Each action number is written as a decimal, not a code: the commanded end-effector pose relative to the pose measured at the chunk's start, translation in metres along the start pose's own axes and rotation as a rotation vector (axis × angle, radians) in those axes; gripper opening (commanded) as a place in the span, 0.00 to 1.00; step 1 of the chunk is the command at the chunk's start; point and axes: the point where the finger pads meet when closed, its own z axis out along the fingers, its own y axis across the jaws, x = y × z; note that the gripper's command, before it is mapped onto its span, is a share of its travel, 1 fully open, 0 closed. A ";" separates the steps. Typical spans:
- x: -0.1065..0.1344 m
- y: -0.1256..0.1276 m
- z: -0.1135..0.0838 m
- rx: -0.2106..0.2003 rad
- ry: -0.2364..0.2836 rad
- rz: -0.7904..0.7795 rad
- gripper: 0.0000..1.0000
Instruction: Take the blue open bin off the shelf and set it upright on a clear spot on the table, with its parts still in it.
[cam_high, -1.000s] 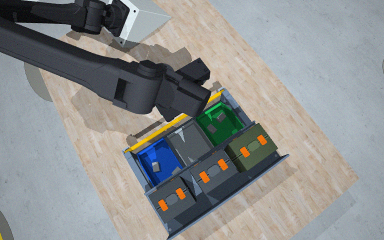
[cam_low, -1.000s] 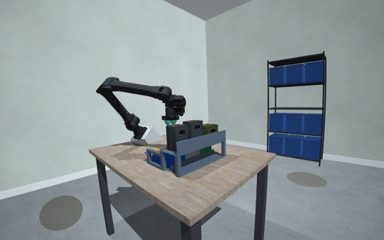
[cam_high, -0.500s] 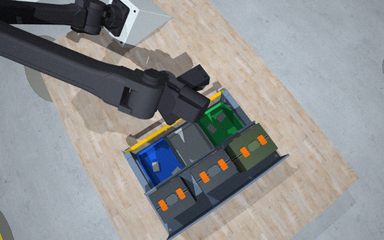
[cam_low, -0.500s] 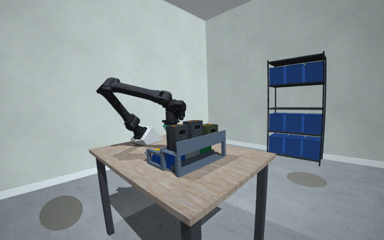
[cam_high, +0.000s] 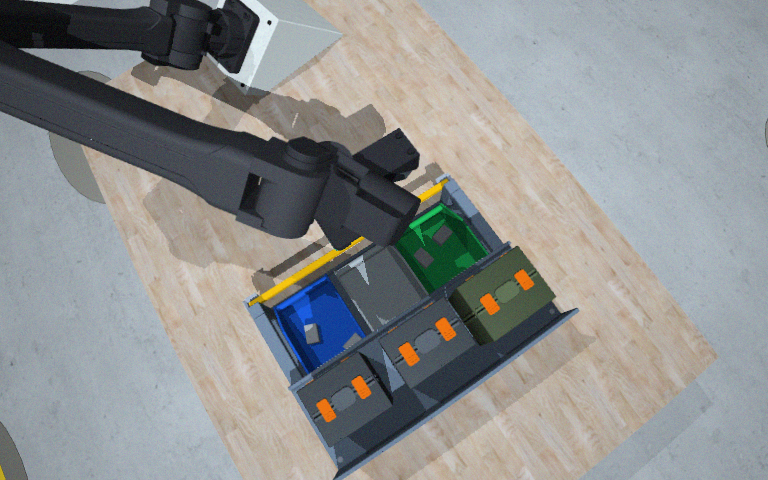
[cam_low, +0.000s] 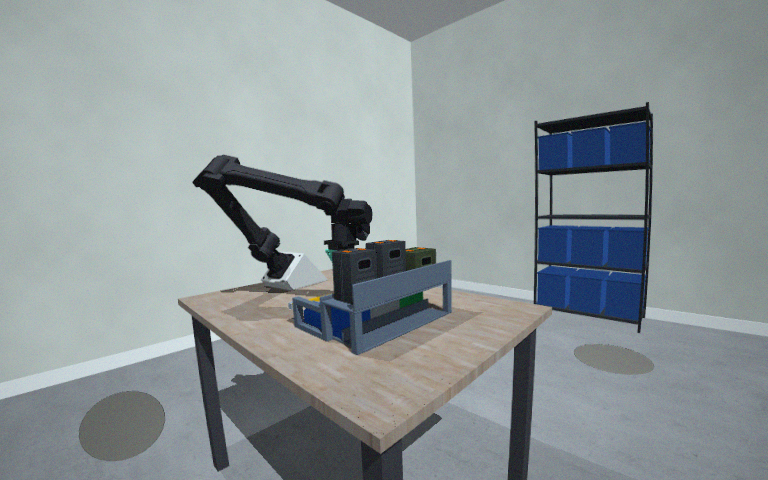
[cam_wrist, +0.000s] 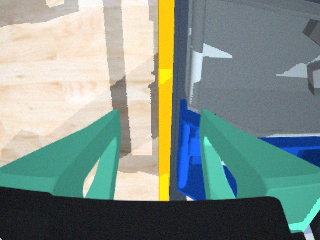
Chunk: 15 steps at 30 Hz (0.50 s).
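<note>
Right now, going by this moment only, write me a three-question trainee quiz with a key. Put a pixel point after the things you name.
1. True or false: the gripper (cam_high: 362, 249) (cam_wrist: 160, 120) is shut on the blue open bin (cam_high: 320, 322) (cam_wrist: 186, 155).
2. Multiple choice: which open bin sits between the blue one and the green open bin (cam_high: 453, 268)?
a) an orange one
b) a gray one
c) a white one
3. Fill in the blank: the bar (cam_high: 314, 266) (cam_wrist: 165, 100) along the front of the shelf (cam_high: 269, 333) (cam_low: 402, 333) is ____.

Key: 1. False: the fingers stand apart with nothing held. 2. b. 3. Yellow.
</note>
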 end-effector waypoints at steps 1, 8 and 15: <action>-0.003 -0.020 -0.018 0.054 -0.019 0.013 0.43; -0.003 -0.020 -0.018 0.054 -0.019 0.013 0.43; -0.002 -0.019 -0.016 0.050 -0.018 0.013 0.43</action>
